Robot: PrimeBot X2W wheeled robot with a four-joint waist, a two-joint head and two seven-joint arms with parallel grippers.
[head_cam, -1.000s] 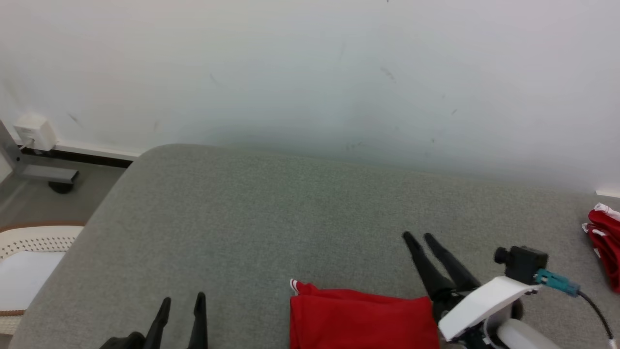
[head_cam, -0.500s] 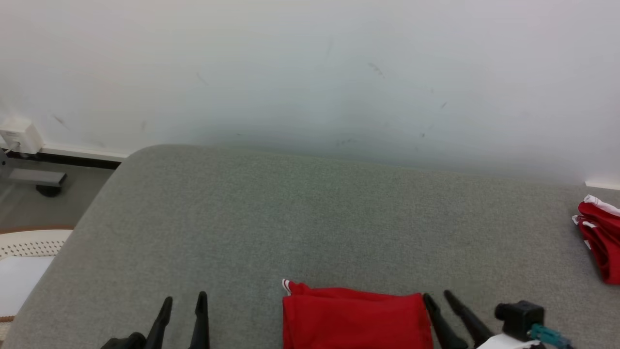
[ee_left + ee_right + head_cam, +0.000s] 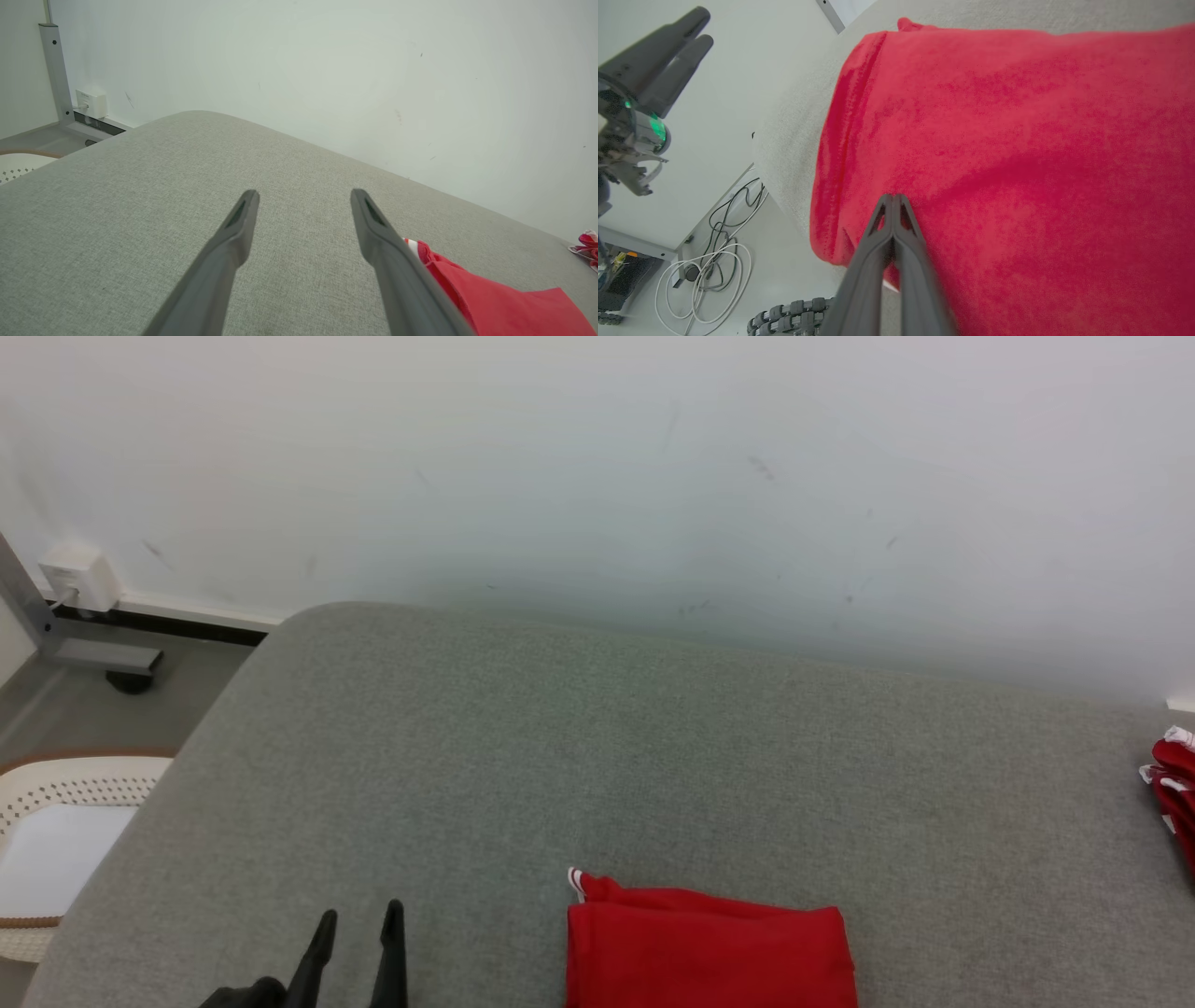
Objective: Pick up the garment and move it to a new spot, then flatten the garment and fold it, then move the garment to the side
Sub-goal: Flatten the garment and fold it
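Note:
A folded red garment lies on the grey padded table at the near edge, a small white-striped corner poking out at its far left. It shows too in the left wrist view. In the right wrist view the garment is spread close ahead, and my right gripper is shut with its tips against the cloth near the table's front edge. Whether any cloth is pinched between them I cannot tell. My left gripper is open and holds nothing, left of the garment, above the table.
Another red and white garment lies bunched at the table's right edge. A white perforated basket stands on the floor to the left. Cables lie coiled on the floor below the table front. A white wall rises behind the table.
My right gripper has drawn back and down out of the head view, along the garment's right side, and has shut. The left gripper has stayed open and still. The head camera shifted slightly.

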